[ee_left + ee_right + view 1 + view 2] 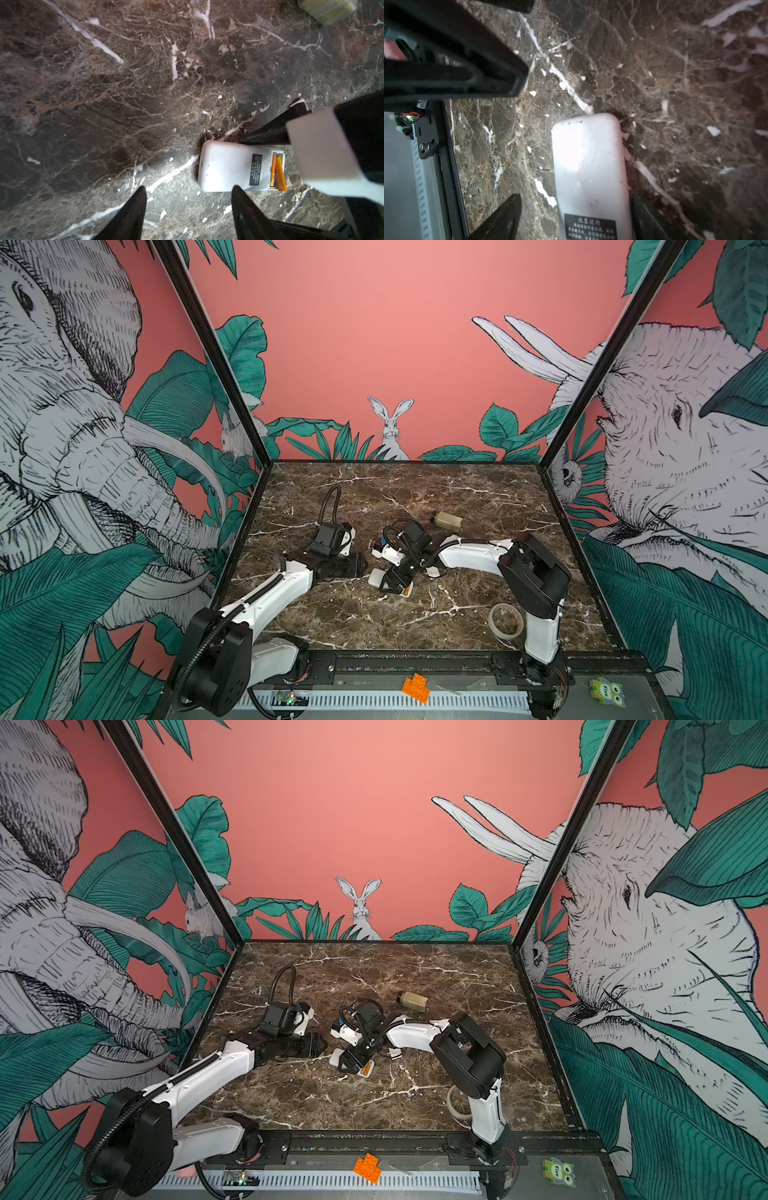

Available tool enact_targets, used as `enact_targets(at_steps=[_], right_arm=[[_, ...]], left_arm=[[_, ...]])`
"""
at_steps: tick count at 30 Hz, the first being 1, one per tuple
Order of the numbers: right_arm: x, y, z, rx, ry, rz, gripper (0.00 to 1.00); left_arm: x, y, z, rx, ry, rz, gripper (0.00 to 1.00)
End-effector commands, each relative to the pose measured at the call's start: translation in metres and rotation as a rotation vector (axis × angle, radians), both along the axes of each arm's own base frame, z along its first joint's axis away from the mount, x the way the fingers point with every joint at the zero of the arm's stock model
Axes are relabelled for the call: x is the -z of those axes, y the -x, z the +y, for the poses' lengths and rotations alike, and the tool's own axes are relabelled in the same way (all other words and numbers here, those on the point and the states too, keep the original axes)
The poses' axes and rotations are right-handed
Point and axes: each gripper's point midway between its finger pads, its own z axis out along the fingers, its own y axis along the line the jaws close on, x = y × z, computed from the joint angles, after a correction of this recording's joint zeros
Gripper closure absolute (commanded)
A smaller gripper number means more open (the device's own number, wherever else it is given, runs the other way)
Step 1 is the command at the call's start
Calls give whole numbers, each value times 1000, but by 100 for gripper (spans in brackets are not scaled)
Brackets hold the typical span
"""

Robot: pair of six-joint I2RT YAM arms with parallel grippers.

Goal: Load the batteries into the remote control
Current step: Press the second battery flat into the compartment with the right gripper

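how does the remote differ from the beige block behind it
The remote control is white with a black label; the beige block is tan. The remote control has orange batteries in its open compartment and is straddled by the right tool; the beige block lies farther back, clear of both arms. Both rest on the marble table.

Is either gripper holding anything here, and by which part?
Nothing is held. The left gripper is open beside the remote; the right gripper straddles it, one finger clear.

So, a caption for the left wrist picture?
Remote control lying back-up, two orange batteries in its open bay, one askew; left gripper open.
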Motion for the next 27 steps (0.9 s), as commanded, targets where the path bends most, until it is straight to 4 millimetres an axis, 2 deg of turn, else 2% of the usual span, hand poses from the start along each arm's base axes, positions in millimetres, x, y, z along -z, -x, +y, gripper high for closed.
enact_targets(at_steps=[1,7,13,17,20,27], right_arm=[[-7,10,-1,-16,-8,2,19],[-14,6,-4,-5,8,-36,19],[-39,-3,-16,-10,42,-132,17],[-51,0,-28,-28,66,-175,17],[-52,5,-42,-44,100,-207,19],[-41,13,-69,-49,189,-243,32]], left_arm=[[5,9,4,-17,-13,20,34],[11,15,-2,4,-11,38,35],[20,20,-15,43,-10,54,39],[25,23,-22,75,-36,64,40],[27,23,-25,92,-51,67,41],[33,23,-33,114,-76,81,42]])
